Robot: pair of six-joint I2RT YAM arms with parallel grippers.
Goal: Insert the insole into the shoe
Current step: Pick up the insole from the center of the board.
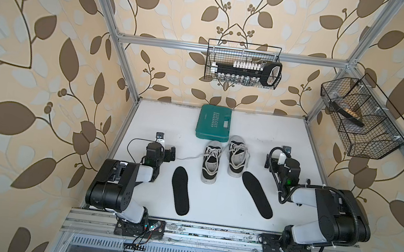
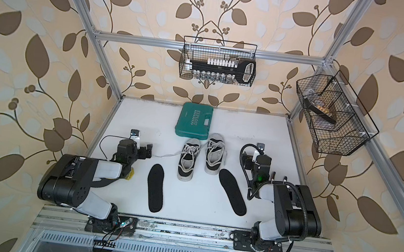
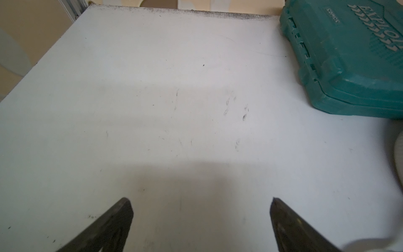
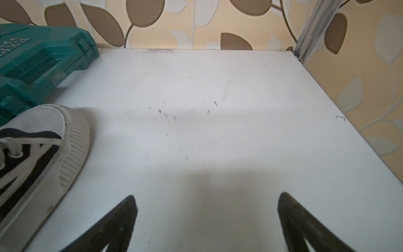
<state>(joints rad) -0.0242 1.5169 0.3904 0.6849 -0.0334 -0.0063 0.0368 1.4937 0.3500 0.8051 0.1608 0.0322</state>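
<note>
Nothing of the job is done yet, as I judge it: every step is left. The left insole lies flat on the table beside the left shoe. The right insole lies slanted near the heel of the right shoe (both shoes upright, laces loose). The left hand is spread wide over bare table, gripping nothing. The right hand is equally wide and empty, near the right shoe's toe.
</note>
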